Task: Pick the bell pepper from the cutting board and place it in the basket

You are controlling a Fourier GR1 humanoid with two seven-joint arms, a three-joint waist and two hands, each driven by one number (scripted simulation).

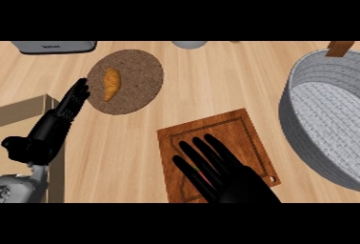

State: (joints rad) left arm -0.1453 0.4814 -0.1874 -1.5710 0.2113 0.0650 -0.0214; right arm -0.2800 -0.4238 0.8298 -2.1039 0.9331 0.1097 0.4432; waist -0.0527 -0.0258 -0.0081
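**Right hand over the board, pepper not yet grasped**

The black right hand [235,183] lies low in the frame, just right of centre, over the brown wooden cutting board [239,128]. Its fingers are straight and spread, clenched on nothing. The red bell pepper [204,177] is almost wholly hidden beneath them, and only a thin reddish sliver shows between two fingers (too little to tell how it lies). It appears to be on the board's lower part, under the palm.

The black left hand [62,116] rests released at the left edge, fingers up, beside the round brown cork mat [141,64] that carries a golden croissant [111,84].

The step in hand looks like the pick, with the hand over the pepper and the grasp not yet made. The next move calls for the fingers and thumb to curl round the pepper. After that come a lift clear of the board and a carry to the right and upward in the frame, over the rim of the grey woven round basket [302,81], which stands apart from the board on the pale wooden counter [211,81].
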